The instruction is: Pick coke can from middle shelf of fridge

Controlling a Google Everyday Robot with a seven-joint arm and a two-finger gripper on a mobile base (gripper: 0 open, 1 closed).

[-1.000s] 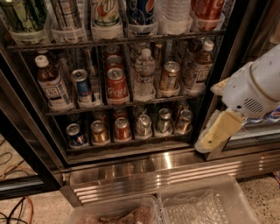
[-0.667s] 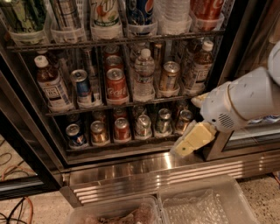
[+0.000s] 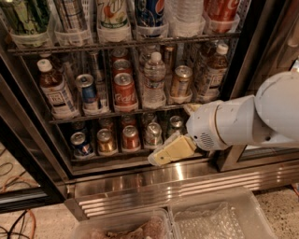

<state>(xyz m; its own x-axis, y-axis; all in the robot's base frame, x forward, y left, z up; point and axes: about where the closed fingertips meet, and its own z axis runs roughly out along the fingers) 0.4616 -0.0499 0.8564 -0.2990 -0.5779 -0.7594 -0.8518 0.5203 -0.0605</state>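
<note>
You had the gripper [image 3: 163, 156] low in the centre of the frame, in front of the lower rack [image 3: 117, 153] of short cans, with the white arm [image 3: 243, 122] reaching in from the right edge. It was spread wide open, and it carried nothing.

The coke can [image 3: 124, 91] stood up and left of it, at the front of the middle shelf [image 3: 70, 118], just behind the thin rail. It faced outward, so its white script was readable. More red cans were lined up behind it, the way a fridge [image 3: 140, 179] is stocked for pulling from the front.

A blue can [image 3: 88, 91] stood just left of it and a clear water bottle [image 3: 154, 79] just right, so your approach looked tight on both sides. Further right was a gold-tan can [image 3: 181, 81] whose label could not be read.

On the top rack, one bottle [image 3: 112, 14] showed a 7UP label and another bottle [image 3: 148, 11] a Pepsi mark.
</note>
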